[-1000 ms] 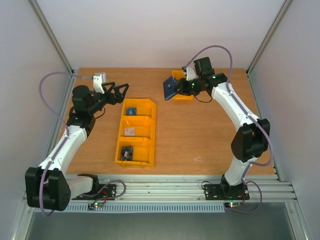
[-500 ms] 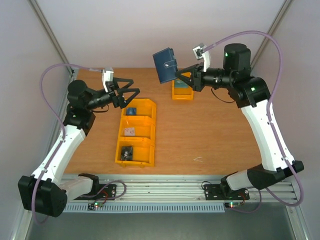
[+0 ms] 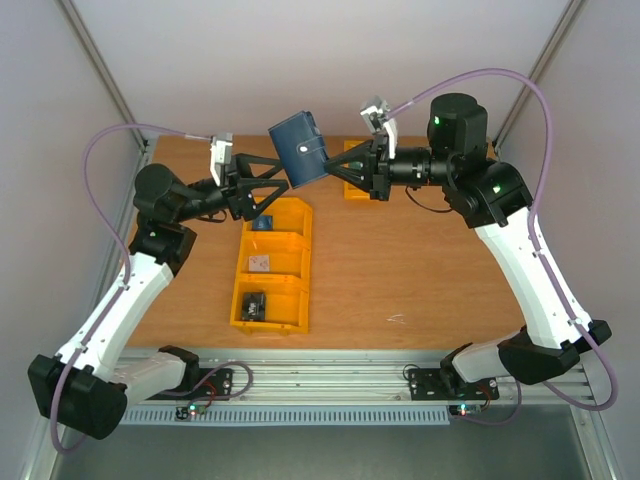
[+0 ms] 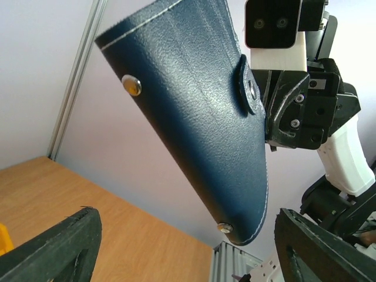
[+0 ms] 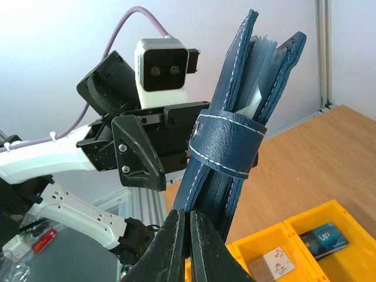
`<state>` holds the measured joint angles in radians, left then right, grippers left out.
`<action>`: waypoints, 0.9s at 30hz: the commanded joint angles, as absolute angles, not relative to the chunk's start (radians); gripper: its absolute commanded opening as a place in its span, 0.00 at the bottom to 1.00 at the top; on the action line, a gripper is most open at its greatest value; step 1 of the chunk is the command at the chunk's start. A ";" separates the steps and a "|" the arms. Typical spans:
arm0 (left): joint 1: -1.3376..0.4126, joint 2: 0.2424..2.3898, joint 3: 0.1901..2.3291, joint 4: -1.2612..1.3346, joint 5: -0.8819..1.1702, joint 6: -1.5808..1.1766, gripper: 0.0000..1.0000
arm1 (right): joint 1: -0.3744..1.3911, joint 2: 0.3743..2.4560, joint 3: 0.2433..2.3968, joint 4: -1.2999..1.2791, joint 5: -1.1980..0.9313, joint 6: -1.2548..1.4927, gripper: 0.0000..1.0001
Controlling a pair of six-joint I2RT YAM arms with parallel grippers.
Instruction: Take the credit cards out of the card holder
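The card holder (image 3: 298,150), a dark navy wallet, hangs in the air above the back of the table, folded, with its strap (image 5: 226,147) wrapped round it. My right gripper (image 3: 346,166) is shut on its lower edge, the fingertips (image 5: 176,235) pinched on one leaf. My left gripper (image 3: 281,184) is open just left of it. In the left wrist view the card holder (image 4: 200,117) stands ahead of and between the spread fingers (image 4: 53,249), touching neither. The credit cards are hidden; only pale grey layers (image 5: 262,50) show between the leaves.
A long yellow bin (image 3: 272,265) with three compartments lies below the left gripper, holding a blue item (image 5: 324,239), a white piece (image 5: 271,262) and a dark item. A smaller yellow bin (image 3: 362,188) sits behind the right gripper. Grey walls enclose the table.
My right gripper lifted the card holder from the small yellow bin and carried it left. My left arm reached right towards it, and its jaws have narrowed slightly.
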<state>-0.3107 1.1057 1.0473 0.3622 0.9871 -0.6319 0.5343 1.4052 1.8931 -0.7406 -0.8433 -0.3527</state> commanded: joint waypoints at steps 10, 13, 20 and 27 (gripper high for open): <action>-0.373 1.112 1.104 0.437 0.947 -0.613 0.29 | 0.567 1.408 1.888 -0.737 -0.851 -0.417 0.01; -0.378 1.103 1.091 0.407 0.927 -0.589 0.02 | 0.567 1.406 1.881 -0.752 -0.776 -0.428 0.01; -0.383 1.050 1.039 0.160 0.573 -0.403 0.00 | 0.569 1.394 1.880 -0.810 -0.301 -0.405 0.33; -0.431 1.038 1.036 0.072 0.385 -0.263 0.00 | 0.826 1.432 1.884 -0.750 0.046 -0.582 0.43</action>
